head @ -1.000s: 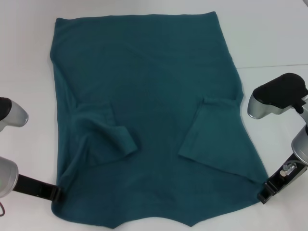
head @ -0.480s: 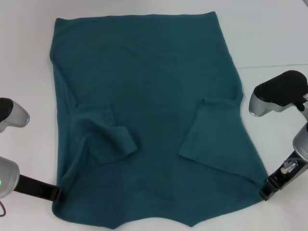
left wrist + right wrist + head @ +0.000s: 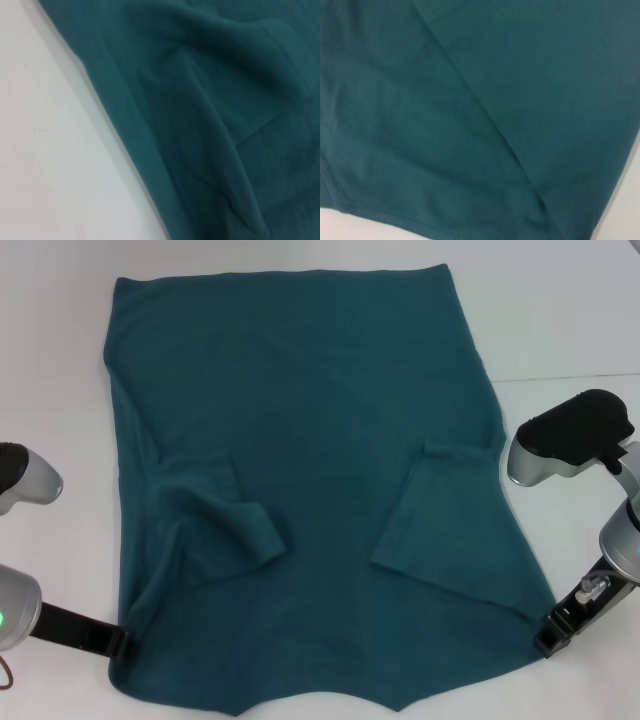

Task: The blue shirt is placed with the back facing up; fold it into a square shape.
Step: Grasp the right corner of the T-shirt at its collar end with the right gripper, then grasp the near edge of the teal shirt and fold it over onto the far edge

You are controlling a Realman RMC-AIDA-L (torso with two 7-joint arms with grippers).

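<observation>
Both arms low at the near corners of the blue shirt (image 3: 300, 470) spread flat on the white counter (image 3: 560, 320), left claw (image 3: 112, 642) and right claw (image 3: 548, 638) touching its edges, finger state unclear.

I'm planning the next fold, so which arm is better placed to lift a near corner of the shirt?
Neither clearly. The left gripper sits at the shirt's near left corner and the right gripper at its near right corner. Both sleeves are folded in, so lifting both corners together looks likeliest.
</observation>
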